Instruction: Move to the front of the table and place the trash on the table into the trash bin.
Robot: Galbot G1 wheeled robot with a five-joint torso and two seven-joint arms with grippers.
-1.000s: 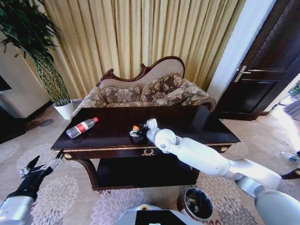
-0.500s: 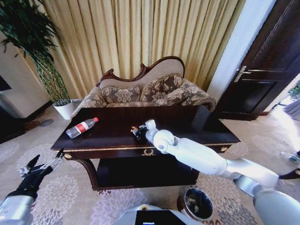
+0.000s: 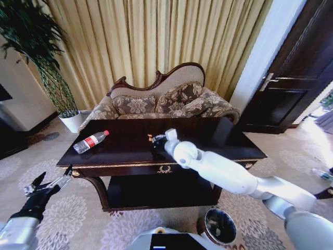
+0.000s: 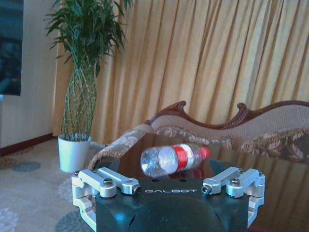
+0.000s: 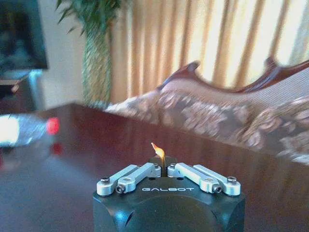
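Two hands: your right hand (image 5: 163, 168) pinches the half-hidden orange scrap (image 5: 158, 152) above the worktop (image 3: 218, 136). Your left hand (image 3: 49, 184) hangs open beside it. Bin (image 3: 219, 226) interior: something pale greyish.

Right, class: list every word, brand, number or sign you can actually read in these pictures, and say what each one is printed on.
"GALBOT": on the black body of the left hand, in its wrist view.
"GALBOT": on the black body of the right hand, in its wrist view.
Red label on the bottle: print too small to read.
Nothing readable on the trash bin or the table.
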